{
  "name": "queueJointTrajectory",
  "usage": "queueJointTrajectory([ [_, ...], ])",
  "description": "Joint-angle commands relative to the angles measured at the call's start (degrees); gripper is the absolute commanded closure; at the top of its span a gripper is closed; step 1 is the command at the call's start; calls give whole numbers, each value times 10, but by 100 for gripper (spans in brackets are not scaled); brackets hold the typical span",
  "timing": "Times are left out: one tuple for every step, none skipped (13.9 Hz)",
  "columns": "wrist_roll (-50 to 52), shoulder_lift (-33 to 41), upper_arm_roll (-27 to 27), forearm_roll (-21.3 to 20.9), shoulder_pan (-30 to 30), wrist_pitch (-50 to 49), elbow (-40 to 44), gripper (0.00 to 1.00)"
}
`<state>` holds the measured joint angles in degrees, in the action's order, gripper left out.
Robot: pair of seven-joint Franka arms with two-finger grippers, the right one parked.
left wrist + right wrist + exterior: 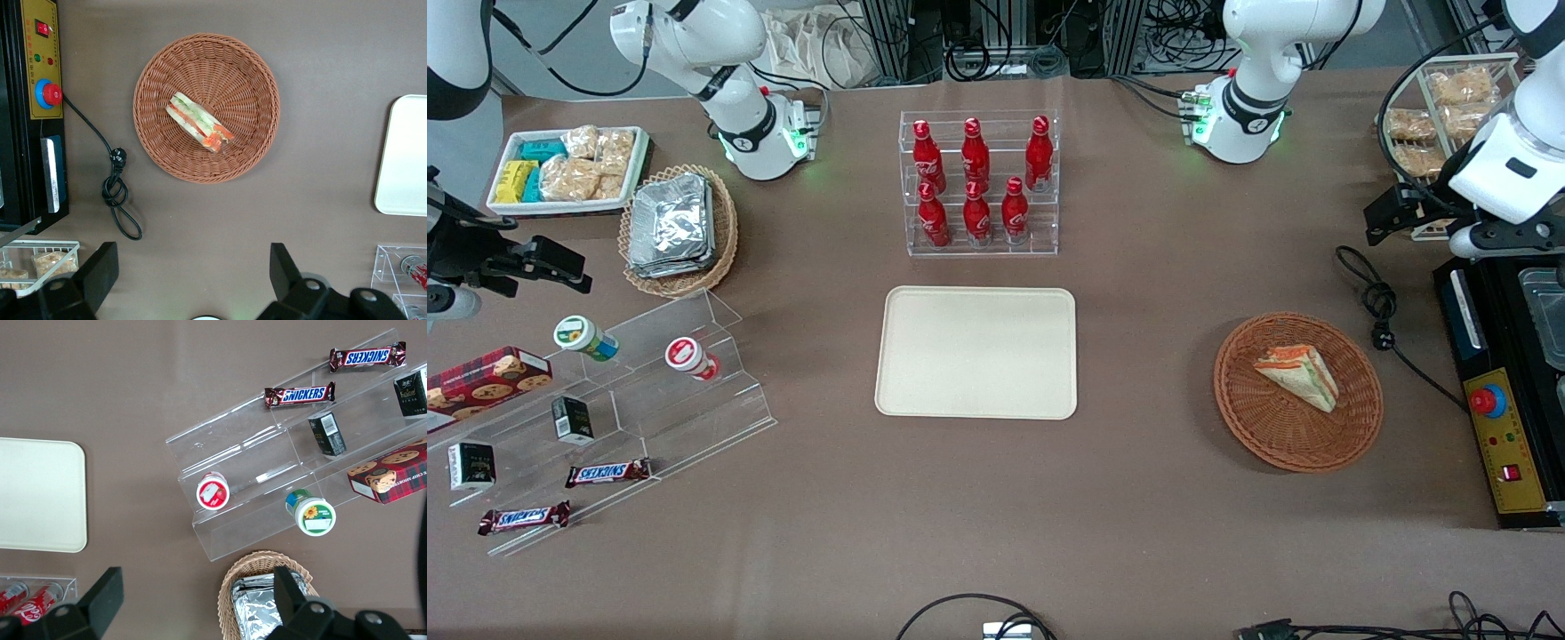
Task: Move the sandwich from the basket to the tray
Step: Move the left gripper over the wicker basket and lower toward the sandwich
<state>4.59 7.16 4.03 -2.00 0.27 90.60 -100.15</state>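
One sandwich (1298, 375) is lying in the reddish-brown wicker basket (1249, 413), a wrapped wedge resting on its side with the orange and green filling showing along one edge (in the left wrist view the same sandwich (199, 123) is sitting close to the middle of the basket (243, 67)). That basket is standing on the brown worktop (1138, 498) toward the working arm's end, well apart from the cream tray (976, 352), which is lying flat near the middle of the worktop with nothing on it. Six red bottles (975, 182) are standing in a clear rack farther from the front camera than the tray. The left gripper (190, 270) is hanging high above the worktop, farther from the front camera than the basket, with its jaws spread wide and holding nothing. A black cable (115, 193) is lying coiled on the worktop between the basket and a black control box (1498, 427) with a red button.
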Motion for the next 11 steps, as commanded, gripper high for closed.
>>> queueJointTrajectory([
  [9, 9, -3, 7, -4, 3, -5, 0],
  [9, 8, -3, 7, -4, 5, -4, 0],
  [9, 4, -3, 8, -4, 8, -4, 0],
  [9, 2, -3, 7, -4, 11, -6, 0],
  [9, -5, -3, 6, -4, 10, -7, 0],
  [18, -13, -4, 7, -4, 12, -10, 0],
  [39, -27, -4, 8, -3, 23, -10, 0],
  [86, -37, -3, 9, -3, 37, -10, 0],
  [137, -54, -3, 11, -4, 41, -10, 1],
  [181, -75, -3, 11, -4, 55, -10, 6],
  [206, -93, -3, 11, -3, 76, -10, 4],
])
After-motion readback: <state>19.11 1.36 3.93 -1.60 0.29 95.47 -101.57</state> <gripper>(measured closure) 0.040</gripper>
